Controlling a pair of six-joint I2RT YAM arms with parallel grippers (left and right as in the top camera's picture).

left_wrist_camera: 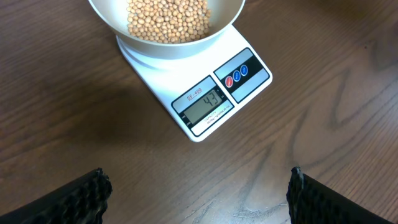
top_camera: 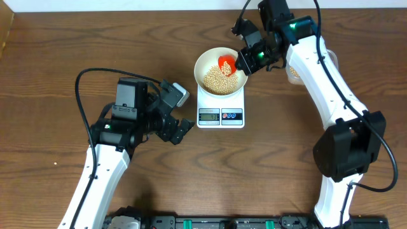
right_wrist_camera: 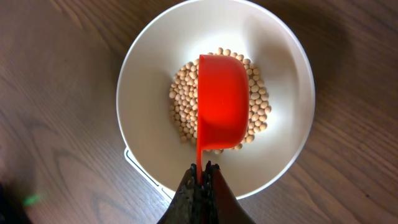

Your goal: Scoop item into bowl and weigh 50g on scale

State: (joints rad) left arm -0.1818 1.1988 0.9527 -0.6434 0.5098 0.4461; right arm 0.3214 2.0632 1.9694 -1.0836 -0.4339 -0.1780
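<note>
R gripper (right_wrist_camera: 200, 179) pinches scoop (right_wrist_camera: 222, 99) handle, scoop over beans (right_wrist_camera: 182, 109) in bowl (right_wrist_camera: 146, 93) on scale (left_wrist_camera: 155, 70); display (left_wrist_camera: 206, 104) maybe 43. L gripper (left_wrist_camera: 199, 193) spread wide near scale.

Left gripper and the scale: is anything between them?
Nothing; the left wrist view shows only bare wood table between the open left gripper and the scale.

Beans (right_wrist_camera: 181, 106) are tan-yellow, bowl (right_wrist_camera: 143, 93) and scale (left_wrist_camera: 163, 78) white, scoop (right_wrist_camera: 221, 102) red, table (left_wrist_camera: 74, 124) wood-grained brown.
</note>
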